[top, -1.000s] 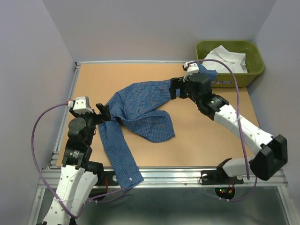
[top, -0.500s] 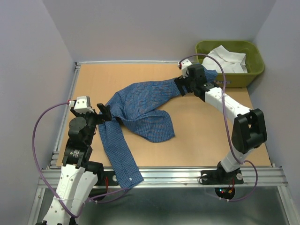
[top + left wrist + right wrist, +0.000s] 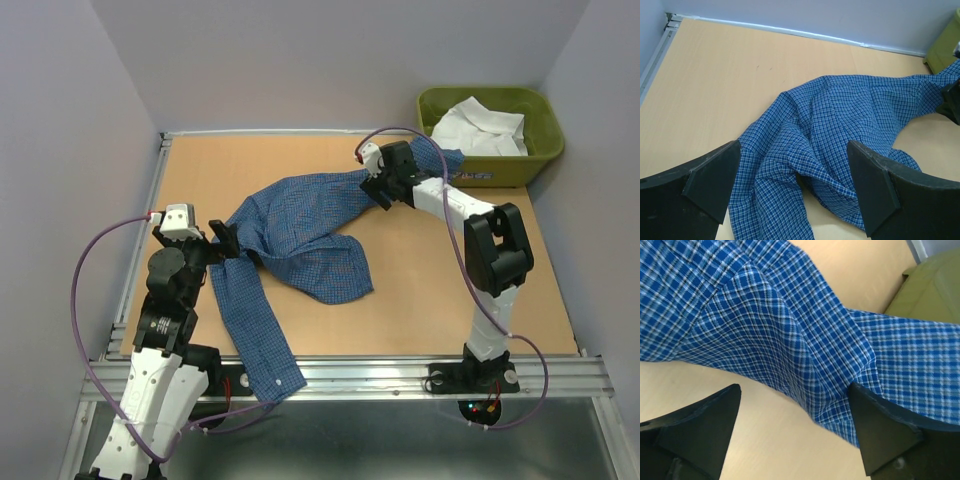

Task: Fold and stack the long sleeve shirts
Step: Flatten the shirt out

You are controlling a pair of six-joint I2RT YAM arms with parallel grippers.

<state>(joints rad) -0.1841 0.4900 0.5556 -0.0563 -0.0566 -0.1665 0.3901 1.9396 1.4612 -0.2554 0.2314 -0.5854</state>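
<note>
The blue checked long sleeve shirt (image 3: 300,235) lies crumpled across the table. One sleeve runs to the front edge (image 3: 262,352) and another part reaches toward the tub. The white long sleeve shirt (image 3: 480,128) sits bunched inside the tub. My left gripper (image 3: 228,242) is open at the shirt's left edge. In the left wrist view the blue shirt (image 3: 840,115) fills the space between the left gripper's (image 3: 795,192) fingers. My right gripper (image 3: 377,192) is open and low over the shirt's upper right part. In the right wrist view the checked cloth (image 3: 765,325) lies by the right gripper (image 3: 792,435), one finger (image 3: 885,435) on its edge.
An olive-green tub (image 3: 540,110) stands at the back right corner, its side showing in the right wrist view (image 3: 935,290). The table has a metal rail (image 3: 400,370) along the front and a raised frame (image 3: 150,220) on the left. Bare wood (image 3: 430,290) lies right of the shirt.
The right arm has folded in, its elbow swinging from the front right toward the middle, while its gripper stays at the shirt's upper right part. The left arm has not moved.
</note>
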